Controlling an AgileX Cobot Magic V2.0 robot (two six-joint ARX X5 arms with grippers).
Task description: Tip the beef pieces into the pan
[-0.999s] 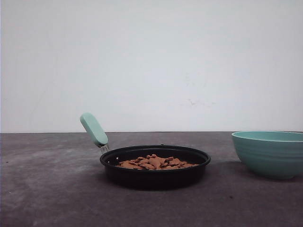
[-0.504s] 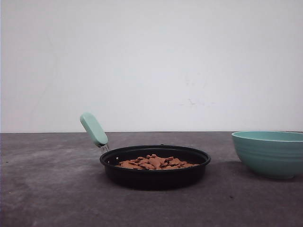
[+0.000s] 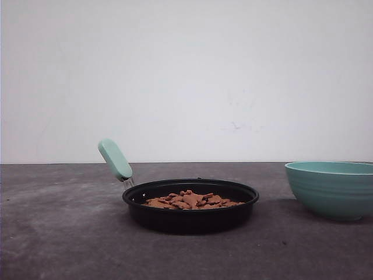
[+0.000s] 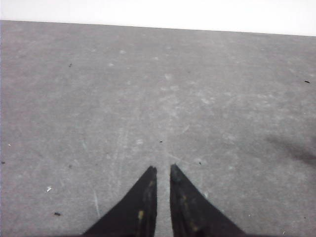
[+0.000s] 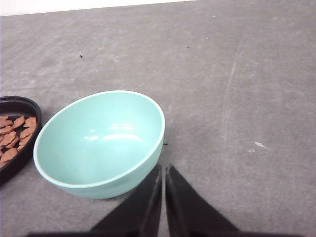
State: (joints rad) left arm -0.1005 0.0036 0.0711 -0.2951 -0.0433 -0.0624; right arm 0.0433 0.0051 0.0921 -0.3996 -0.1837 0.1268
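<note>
Front view set low, near table level, facing forward to a pale wall, with pan (image 3: 190,206) centre and teal bowl (image 3: 330,189) at right. Left wrist view angled down over bare grey table (image 4: 148,98), close behind left gripper (image 4: 163,169). Right wrist view angled down close above same bowl, sharing bowl and pan edge with front view.

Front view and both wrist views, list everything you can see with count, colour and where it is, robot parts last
pan: one, black with a mint-green handle, middle of the table, upright.
beef pieces: many, reddish-brown, a low heap inside the pan.
bowl: one, teal, ribbed outside, on the table right of the pan and apart from it; the right wrist view shows it empty.
table: one, dark grey, under everything.
wall: one, white, behind the table.
left hand: one, black, fingers nearly together over bare table, holding nothing.
right hand: one, black, fingers nearly together just beside the bowl, holding nothing.
</note>
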